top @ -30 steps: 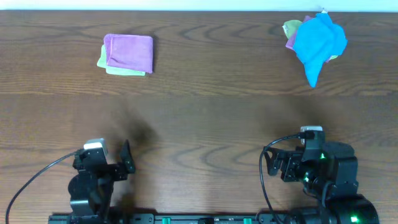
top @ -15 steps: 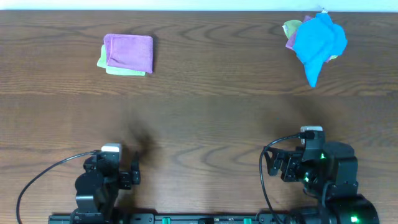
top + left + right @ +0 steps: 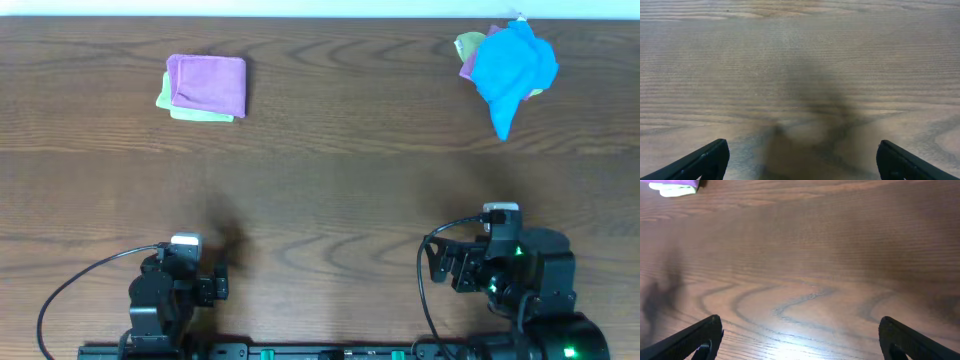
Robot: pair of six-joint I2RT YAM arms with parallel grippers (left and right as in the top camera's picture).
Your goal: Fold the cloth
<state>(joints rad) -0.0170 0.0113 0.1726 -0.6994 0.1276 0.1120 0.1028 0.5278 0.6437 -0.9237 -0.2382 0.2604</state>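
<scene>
At the near edge, the left gripper [image 3: 802,150] hangs over the wooden tabletop [image 3: 330,180], jaws spread wide with nothing between them. The right gripper [image 3: 800,325], also at the near edge, is likewise wide apart and empty. Far back on the left lies the cloth [image 3: 208,84], folded square on top of a green cloth [image 3: 168,104]. Far back on the right, a blue cloth [image 3: 512,62] sits crumpled on other cloths.

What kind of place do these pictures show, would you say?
Likely a robotics lab bench: left arm and right arm at a wooden table, with a folded lilac cloth and a heaped blue cloth.
</scene>
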